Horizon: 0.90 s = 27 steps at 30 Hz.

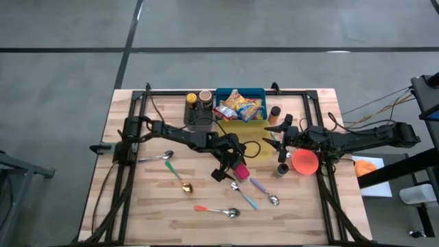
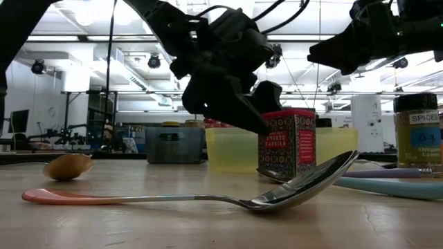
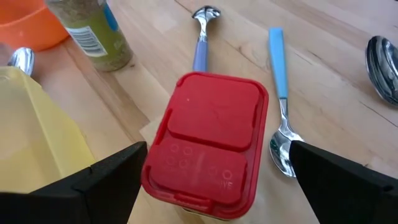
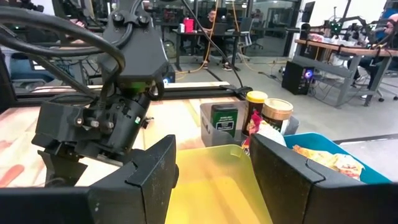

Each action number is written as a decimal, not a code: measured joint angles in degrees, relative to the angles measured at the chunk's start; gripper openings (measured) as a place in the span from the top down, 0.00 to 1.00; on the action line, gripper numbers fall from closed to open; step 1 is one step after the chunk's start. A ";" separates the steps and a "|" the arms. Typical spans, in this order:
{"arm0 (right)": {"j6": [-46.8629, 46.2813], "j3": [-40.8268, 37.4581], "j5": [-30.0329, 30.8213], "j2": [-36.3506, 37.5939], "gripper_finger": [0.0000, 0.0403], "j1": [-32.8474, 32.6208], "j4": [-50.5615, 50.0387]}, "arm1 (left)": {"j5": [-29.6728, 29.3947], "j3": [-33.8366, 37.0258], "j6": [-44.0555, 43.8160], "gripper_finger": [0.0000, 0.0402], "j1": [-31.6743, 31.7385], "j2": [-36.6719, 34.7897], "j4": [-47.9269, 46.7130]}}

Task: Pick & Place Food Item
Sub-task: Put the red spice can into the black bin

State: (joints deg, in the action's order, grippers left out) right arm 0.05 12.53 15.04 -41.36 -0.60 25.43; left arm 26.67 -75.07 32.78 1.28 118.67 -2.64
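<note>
Squarely between open left pincer (image 3: 214, 171) fingers — glossy red rectangular-lidded tin (image 3: 210, 143), blond wood table (image 3: 336, 37)

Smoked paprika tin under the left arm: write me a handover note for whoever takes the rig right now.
Left gripper: open, fingers either side of the red-lidded paprika tin, not closed on it.
Right gripper: open, empty, waiting above the yellow bin.
The tin stands upright on the table, just in front of the yellow bin, among spoons.
Done: approach and alignment only.
Left: close on the tin, lift, place it; destination unclear, possibly the yellow bin.
</note>
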 joint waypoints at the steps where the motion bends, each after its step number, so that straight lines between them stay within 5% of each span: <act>1: 0.00 0.00 -0.01 0.00 0.50 -0.02 0.00 | 0.16 0.00 0.00 0.04 0.00 -0.02 -0.05; 17: 0.00 0.00 -0.01 0.00 0.50 -0.01 0.00 | 0.36 0.00 -0.05 0.47 0.00 -0.02 -0.15; 27: 0.00 0.00 -0.01 0.00 0.50 0.00 0.00 | 1.01 0.04 -0.22 0.44 0.00 -0.02 -0.19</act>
State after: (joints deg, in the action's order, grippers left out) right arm 0.05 12.53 15.03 -41.36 -0.60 25.43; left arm 27.68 -75.02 32.56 1.28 118.65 -2.83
